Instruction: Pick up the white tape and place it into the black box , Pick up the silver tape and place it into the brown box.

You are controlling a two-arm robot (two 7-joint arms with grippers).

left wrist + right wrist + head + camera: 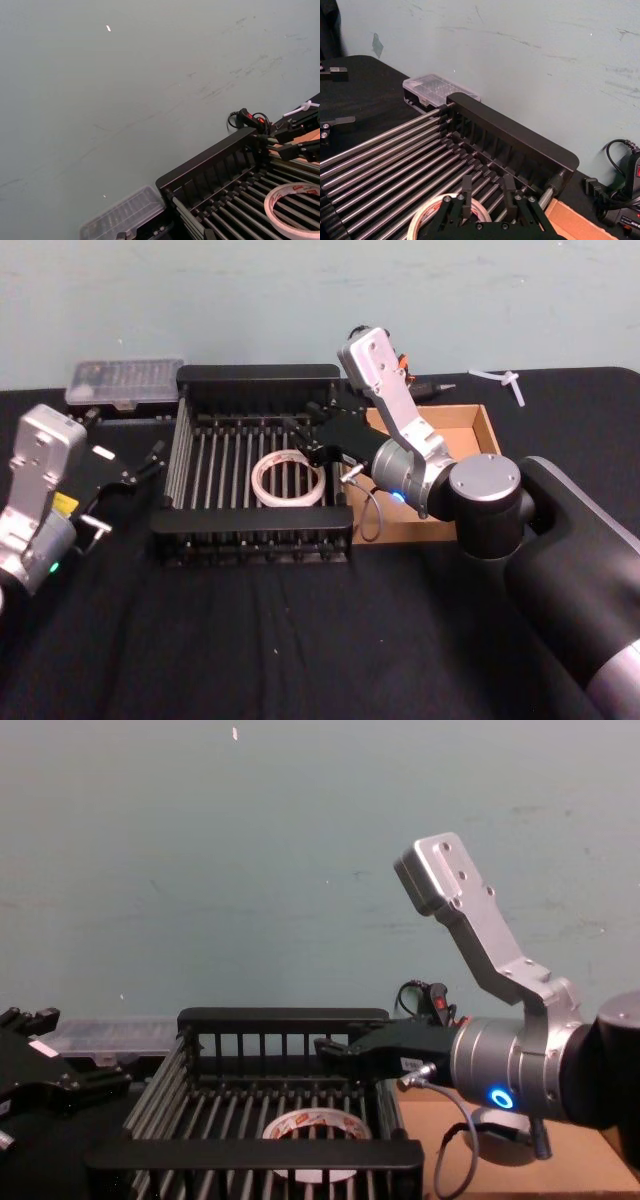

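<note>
The white tape (288, 480) lies flat on the bars inside the black box (255, 375), toward its right side; its red print shows in the left wrist view (295, 189). My right gripper (305, 440) hovers just above the roll, open and touching nothing (487, 200). The brown box (470, 430) stands against the crate's right side, mostly covered by my right arm. Under that arm a grey rounded shape (500, 1138) rests on the cardboard; I cannot tell whether it is the silver tape. My left gripper (125, 495) is parked open left of the crate.
A clear plastic case (125, 380) sits behind the crate's left corner. A black tool with a cable (432, 388) and a white plastic piece (505, 382) lie at the back right. Bare black tabletop (300, 640) stretches in front.
</note>
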